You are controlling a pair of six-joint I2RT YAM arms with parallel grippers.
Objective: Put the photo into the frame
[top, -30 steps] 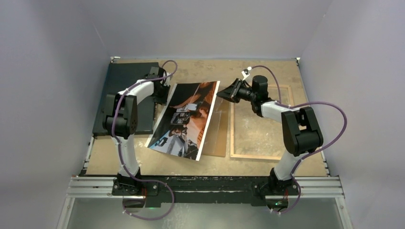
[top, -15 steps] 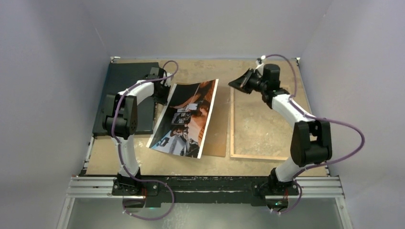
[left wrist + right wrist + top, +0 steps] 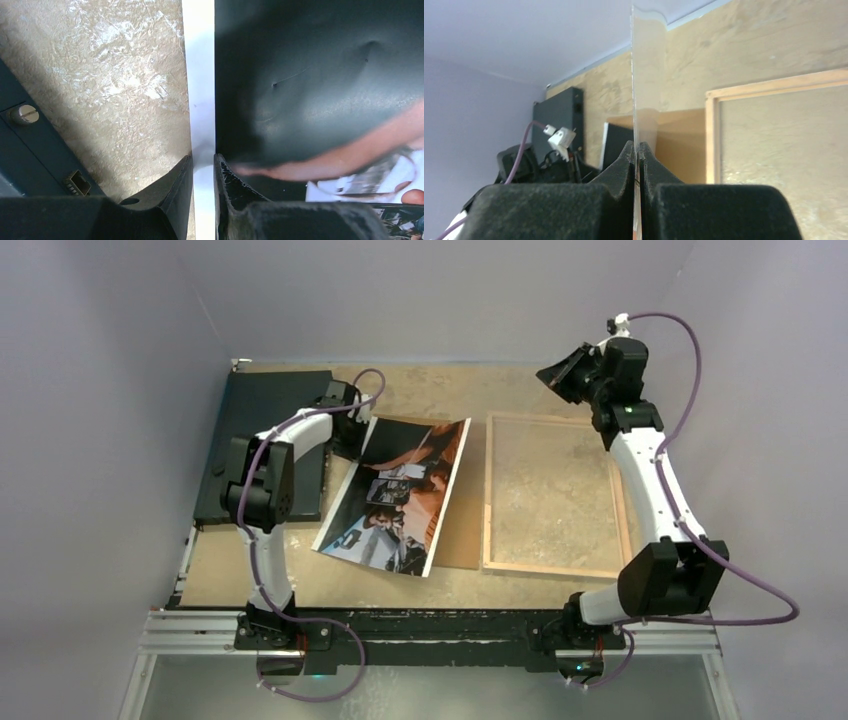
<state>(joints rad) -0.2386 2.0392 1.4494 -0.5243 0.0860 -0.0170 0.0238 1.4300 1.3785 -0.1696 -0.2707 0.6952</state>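
Two grips: our left gripper pinches the photo by its upper-left white border, and our right gripper clamps a clear sheet upper right. Photo lies centre, long side slightly tilted, just left of the frame; left gripper nearer.

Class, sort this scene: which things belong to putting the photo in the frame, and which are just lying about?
Job: photo, frame, brown backing panel, left hand pinching the photo's border, right hand holding a clear sheet.
Lying about: black board.
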